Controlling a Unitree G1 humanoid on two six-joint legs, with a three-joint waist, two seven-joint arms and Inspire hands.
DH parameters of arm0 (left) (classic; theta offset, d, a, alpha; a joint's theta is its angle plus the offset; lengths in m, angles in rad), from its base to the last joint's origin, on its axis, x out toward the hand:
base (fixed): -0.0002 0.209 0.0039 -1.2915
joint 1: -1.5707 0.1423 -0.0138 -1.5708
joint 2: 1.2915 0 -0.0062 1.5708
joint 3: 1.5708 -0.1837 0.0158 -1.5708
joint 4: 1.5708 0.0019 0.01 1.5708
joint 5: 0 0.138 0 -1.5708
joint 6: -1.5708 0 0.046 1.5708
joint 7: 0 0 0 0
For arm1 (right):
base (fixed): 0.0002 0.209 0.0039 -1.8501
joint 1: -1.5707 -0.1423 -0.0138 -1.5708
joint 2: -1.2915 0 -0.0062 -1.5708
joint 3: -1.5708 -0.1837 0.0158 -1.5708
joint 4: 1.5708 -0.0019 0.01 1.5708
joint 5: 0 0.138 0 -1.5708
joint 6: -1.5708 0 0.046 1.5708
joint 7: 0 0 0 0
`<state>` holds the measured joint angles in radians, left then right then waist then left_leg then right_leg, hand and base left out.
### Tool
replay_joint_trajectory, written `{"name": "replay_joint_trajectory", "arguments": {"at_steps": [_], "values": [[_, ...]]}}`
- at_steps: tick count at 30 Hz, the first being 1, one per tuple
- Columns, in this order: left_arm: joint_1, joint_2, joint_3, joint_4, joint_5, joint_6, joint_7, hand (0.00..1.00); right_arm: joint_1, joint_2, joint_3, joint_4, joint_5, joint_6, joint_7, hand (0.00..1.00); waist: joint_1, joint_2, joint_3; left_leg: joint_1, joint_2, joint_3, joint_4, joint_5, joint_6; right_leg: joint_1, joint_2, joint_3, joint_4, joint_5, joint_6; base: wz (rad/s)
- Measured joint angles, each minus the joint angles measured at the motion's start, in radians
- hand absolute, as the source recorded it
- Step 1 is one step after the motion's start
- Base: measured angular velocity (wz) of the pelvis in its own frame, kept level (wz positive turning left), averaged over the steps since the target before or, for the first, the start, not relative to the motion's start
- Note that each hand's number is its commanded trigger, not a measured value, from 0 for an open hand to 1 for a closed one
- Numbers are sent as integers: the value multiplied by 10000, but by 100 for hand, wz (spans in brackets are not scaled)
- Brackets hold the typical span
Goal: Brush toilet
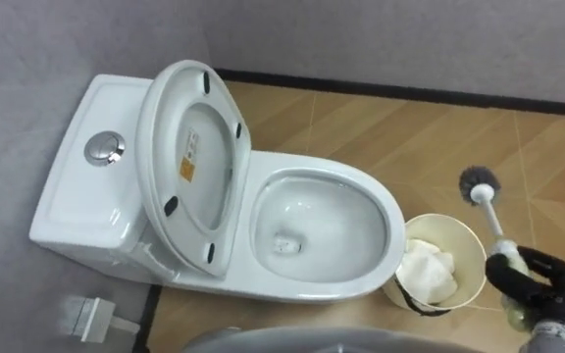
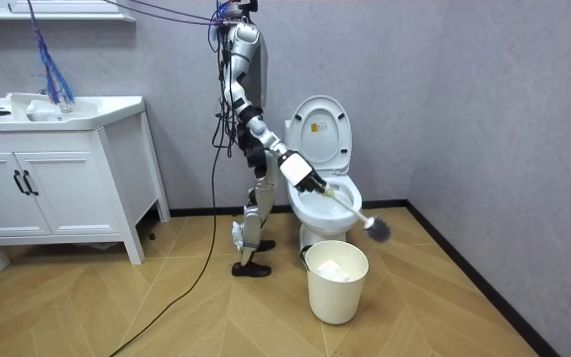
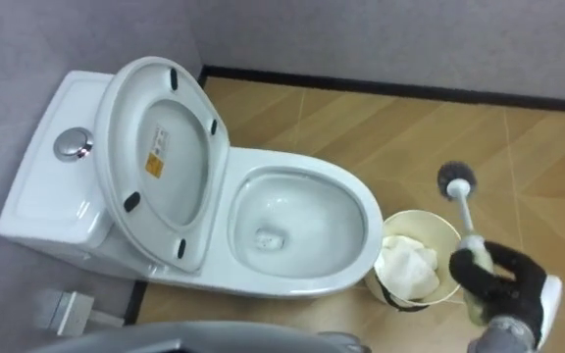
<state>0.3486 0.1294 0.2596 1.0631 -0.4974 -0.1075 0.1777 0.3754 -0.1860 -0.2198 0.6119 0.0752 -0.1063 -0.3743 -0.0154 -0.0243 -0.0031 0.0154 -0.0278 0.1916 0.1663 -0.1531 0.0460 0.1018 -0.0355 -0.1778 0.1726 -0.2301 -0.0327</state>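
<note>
Nearest: my right hand [image 1: 538,284], fingers wrapped round the toilet brush [image 1: 488,221] handle. Next: waste bin [image 1: 469,250], just left of the hand. Brush axis runs away from me, bristles at the far end. Toilet bowl [image 1: 395,227] lies leftward, seat [image 1: 189,157] raised. Room view adds: the brush slants down, bristles below the bowl rim.

- The lid [image 1: 192,162] stands up between the tank [image 1: 81,191] and the bowl [image 1: 346,211].
- The bin [image 1: 467,247] sits just right of the bowl, with paper [image 1: 428,270] inside.
- The toilet brush [image 1: 479,182] is right of the bin, in the right hand [image 1: 542,284].
</note>
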Motion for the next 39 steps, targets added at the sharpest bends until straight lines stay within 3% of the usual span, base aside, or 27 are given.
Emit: {"name": "replay_joint_trajectory", "arguments": {"at_steps": [3, 12, 19, 36, 37, 38, 39], "values": [[-92, 5, -164, 38, 210, 27, -84, 0, -60, 39, 19, 4, 44, 4, -221, 100, -68, 36, 14, 3, 24, 119, 0, -21, 6, -56, 5, 98, 1, -1, 4, -10], [-706, 22, -471, 178, 2407, 46, -79, 0, -452, 228, 269, 1442, -2, -74, -598, 100, -98, -4, 23, 73, 34, 240, -29, -71, 6, -67, 4, 216, -12, -6, 16, -4], [-722, 35, -495, 181, 3368, -19, -67, 0, -718, 256, 445, 2389, -83, -80, -593, 100, -71, -93, 71, 119, 36, 272, -28, -87, -12, -42, 14, 321, -29, -10, 21, -4], [-705, 39, -452, 252, 4618, -5, 65, 0, -1733, 283, 552, 4370, -522, -19, -287, 100, -19, -142, 72, 125, 10, 159, 14, -127, 7, 0, 7, 253, -40, -17, 33, 0], [-732, 38, -453, 252, 4731, 1, 64, 0, -1770, 283, 548, 4471, -573, 0, -266, 54, -22, -140, 70, 132, 5, 134, 21, -129, 9, 19, 5, 229, -43, -17, 33, 5], [-738, 38, -452, 252, 4773, 5, 64, 0, -1771, 284, 547, 4496, -602, 0, -247, 0, -19, -137, 69, 133, 3, 124, 26, -129, 10, 25, 5, 221, -43, -17, 33, 5], [-732, 39, -440, 252, 4917, 17, 64, 0, -1791, 283, 547, 4548, -666, 0, -200, 0, -16, -128, 64, 134, 3, 114, 33, -129, 10, 30, 4, 214, -41, -17, 33, 0]]}}
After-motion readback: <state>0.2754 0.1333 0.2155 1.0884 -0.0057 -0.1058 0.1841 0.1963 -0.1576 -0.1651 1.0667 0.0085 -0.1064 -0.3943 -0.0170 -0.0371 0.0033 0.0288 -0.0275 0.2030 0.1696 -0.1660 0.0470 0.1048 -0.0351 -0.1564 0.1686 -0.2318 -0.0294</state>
